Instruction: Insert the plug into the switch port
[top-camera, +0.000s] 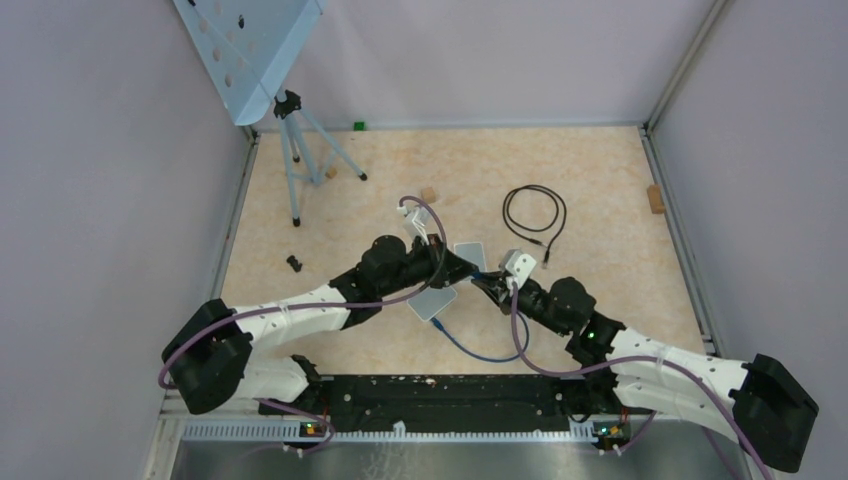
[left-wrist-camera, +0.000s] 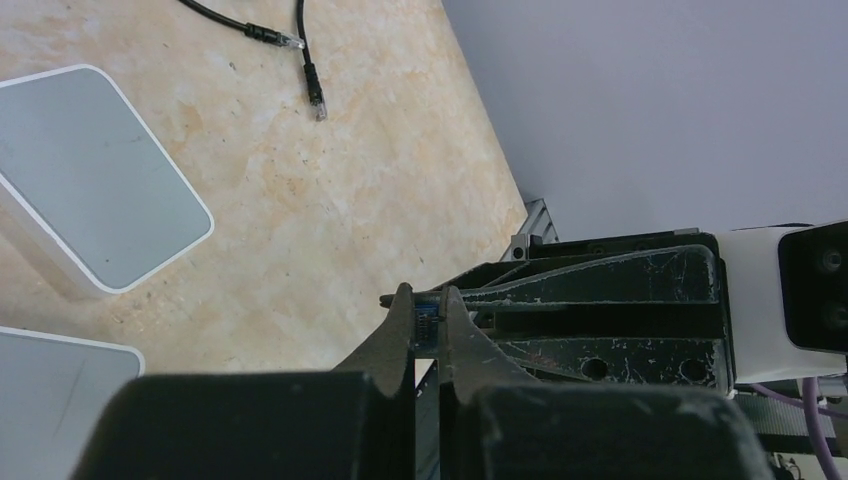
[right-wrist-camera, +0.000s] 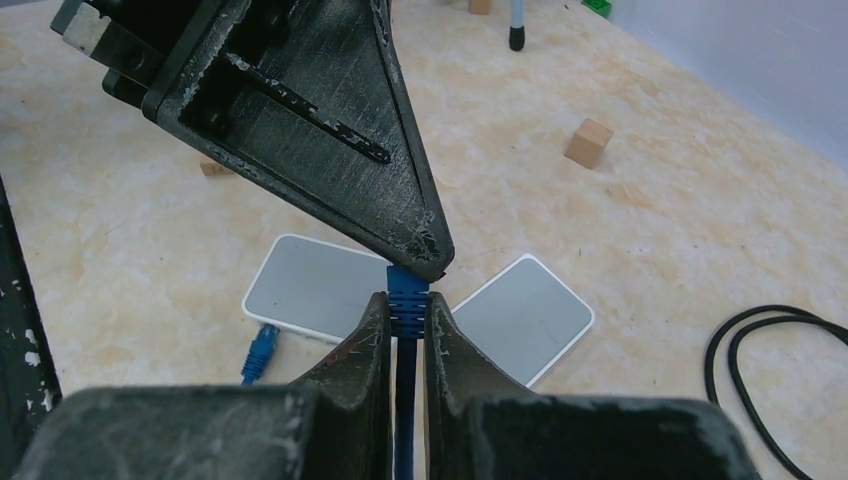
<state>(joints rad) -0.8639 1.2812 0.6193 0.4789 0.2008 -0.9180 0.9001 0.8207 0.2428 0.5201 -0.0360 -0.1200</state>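
A blue cable (top-camera: 487, 352) ends in a blue plug (right-wrist-camera: 407, 296) held above the table's middle. My right gripper (right-wrist-camera: 405, 308) is shut on the plug's ribbed boot. My left gripper (left-wrist-camera: 428, 302) is shut on the plug's front end (left-wrist-camera: 428, 322) from the opposite side. In the top view the two grippers, left (top-camera: 476, 271) and right (top-camera: 492, 285), meet tip to tip. Two flat grey switches lie under them, one nearer (top-camera: 433, 300) (right-wrist-camera: 318, 285) and one farther (top-camera: 470, 256) (right-wrist-camera: 525, 316). The cable's other plug (right-wrist-camera: 262, 347) is plugged into the nearer switch. No switch port shows.
A coiled black cable (top-camera: 535, 215) lies to the right rear. A tripod (top-camera: 300, 150) with a blue perforated panel stands at the back left. Small wooden blocks (top-camera: 429, 194) (top-camera: 655, 198), a green block (top-camera: 358, 126) and a small black part (top-camera: 294, 263) lie around.
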